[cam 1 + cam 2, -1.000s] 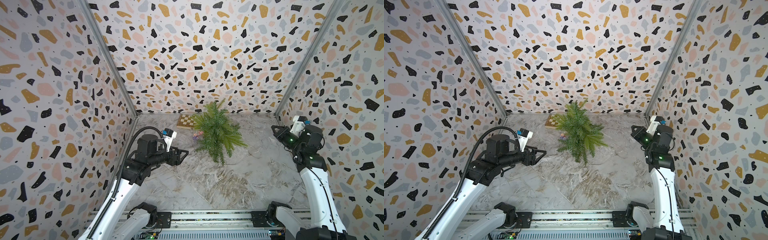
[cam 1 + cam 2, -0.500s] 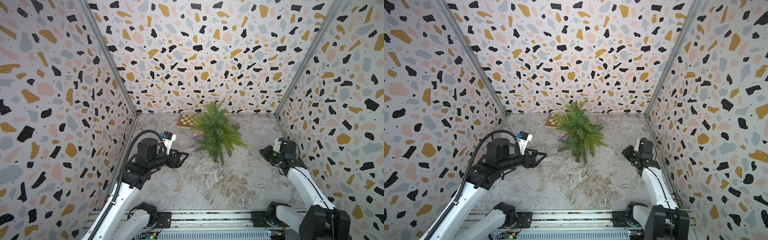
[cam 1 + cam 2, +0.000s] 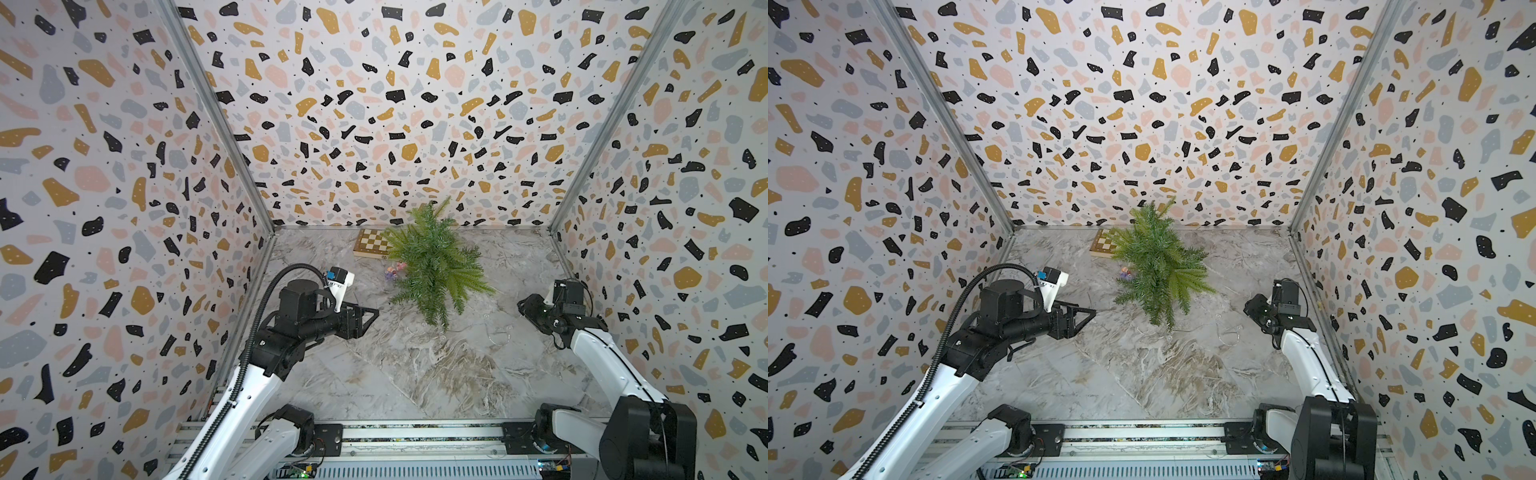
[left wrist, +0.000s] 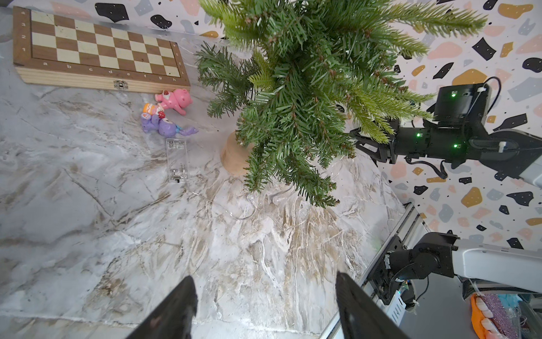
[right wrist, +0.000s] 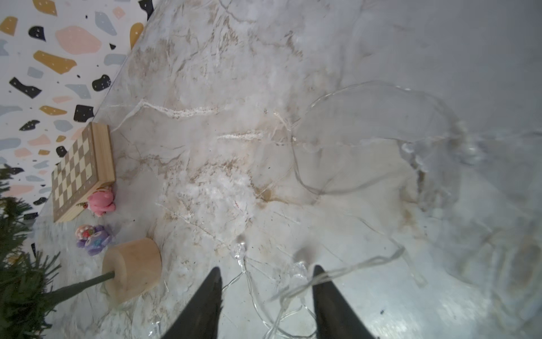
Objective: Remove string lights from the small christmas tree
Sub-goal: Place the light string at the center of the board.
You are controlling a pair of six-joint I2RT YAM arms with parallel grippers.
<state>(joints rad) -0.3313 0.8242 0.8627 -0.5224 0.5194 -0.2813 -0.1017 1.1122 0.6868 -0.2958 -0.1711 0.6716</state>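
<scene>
Two pincers, both gaping open with nothing gripped. The left pincer (image 4: 264,277) is hovering left of centre in both top views, and the right pincer (image 5: 266,268) is sitting low at the right edge. The string lights (image 5: 322,192) are lying loose on the table (image 3: 374,374), sprawling between the small christmas tree (image 3: 436,266) and that right pincer, with a strand running between its parted fingers.

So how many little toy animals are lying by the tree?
2. The pink toy lies right beside the chessboard. The purple toy lies next to it, nearer the base of the small christmas tree. Branches might hide more.
</scene>
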